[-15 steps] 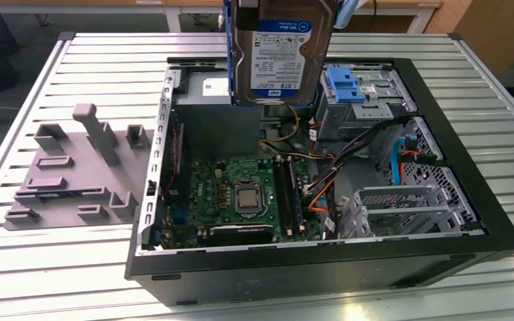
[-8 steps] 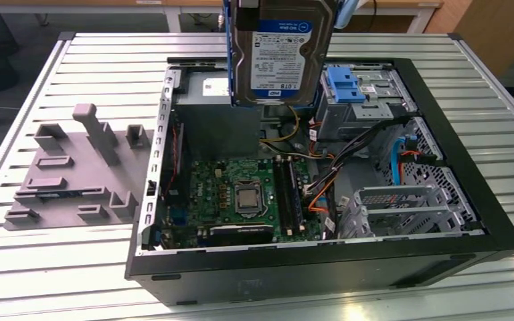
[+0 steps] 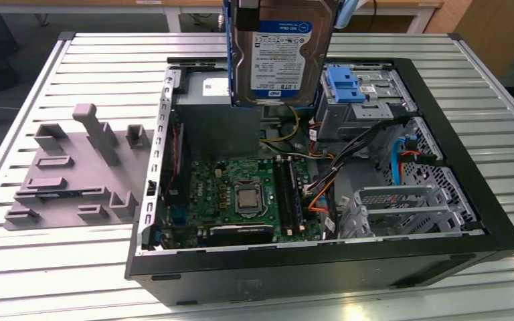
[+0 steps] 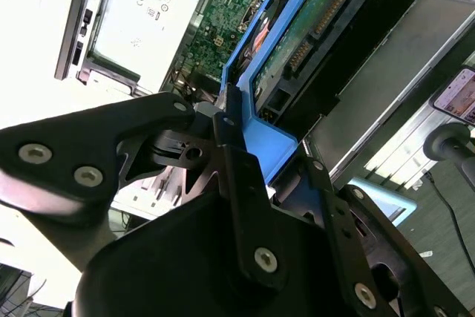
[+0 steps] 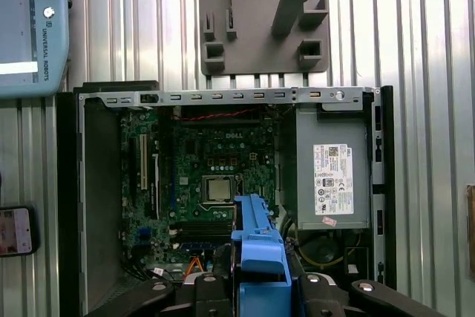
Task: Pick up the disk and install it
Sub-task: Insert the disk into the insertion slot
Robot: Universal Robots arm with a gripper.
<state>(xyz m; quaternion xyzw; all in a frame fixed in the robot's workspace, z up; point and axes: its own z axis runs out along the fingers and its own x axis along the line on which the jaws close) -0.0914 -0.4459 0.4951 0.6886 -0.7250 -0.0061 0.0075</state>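
Above the open computer case, the disk is hanging upright – the gripper is clamping its blue bracket. Inside the case, the motherboard is lying exposed.

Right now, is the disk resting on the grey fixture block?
No, the disk hangs upright above the open computer case, held by the gripper.

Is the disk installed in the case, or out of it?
Out. The disk hangs upright above the open case, clamped in the gripper, as the second wrist view shows.
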